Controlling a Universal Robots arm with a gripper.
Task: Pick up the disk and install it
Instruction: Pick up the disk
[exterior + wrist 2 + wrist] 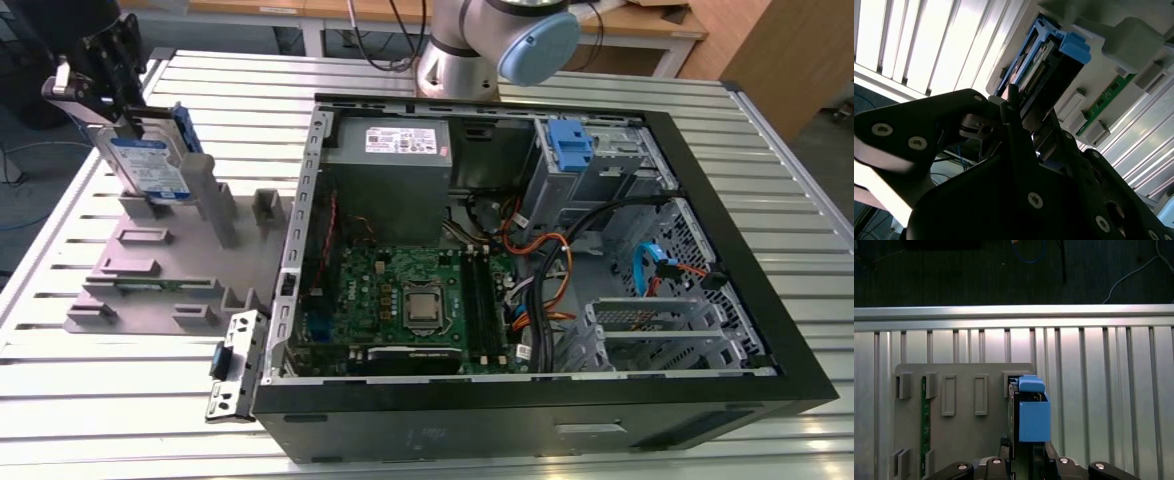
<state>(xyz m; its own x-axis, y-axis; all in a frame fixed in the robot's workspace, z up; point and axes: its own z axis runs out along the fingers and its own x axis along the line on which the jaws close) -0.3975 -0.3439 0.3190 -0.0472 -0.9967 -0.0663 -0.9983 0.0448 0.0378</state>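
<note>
1. The disk (pixel 147 165) showed silver-grey, with a white-and-blue label and blue rails.
2. The holder tray (pixel 160 270) was plain grey.
3. The table (pixel 107 400) ran in silver ribbed stripes.
4. The motherboard (pixel 400 290) was green and the case (pixel 534 420) black.
5. The thin strip (pixel 925 425) looked green, probably a circuit board.

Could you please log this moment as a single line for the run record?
stage: pickup | gripper at top edge of disk | disk upright on grey rack, outside computer case | not yet installed
</note>
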